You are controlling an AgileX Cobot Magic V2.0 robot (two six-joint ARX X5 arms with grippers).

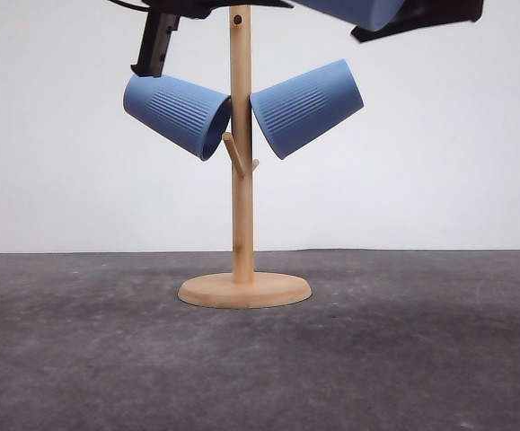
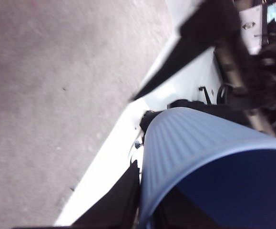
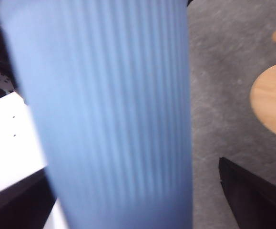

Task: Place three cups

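On the dark grey table (image 1: pixel 80 359) stands a wooden stand (image 1: pixel 242 180) with a round base and short pegs. To the left of its post a light-blue ribbed cup (image 1: pixel 174 112) hangs tilted, mouth toward the post; one black finger of the left gripper (image 1: pixel 156 43) reaches down to just above its base end. The left wrist view shows a cup (image 2: pixel 195 143) close between dark fingers (image 2: pixel 116 200), which hold it. Right of the post a second cup (image 1: pixel 306 106) hangs tilted, mouth toward the post as well. Above it, at the upper edge, a third cup (image 1: pixel 354 11) is held by the left gripper. From the right wrist, this cup (image 3: pixel 114 119) lies between the dark fingers (image 3: pixel 252 195), which are open around it above the stand's base (image 3: pixel 273 100).
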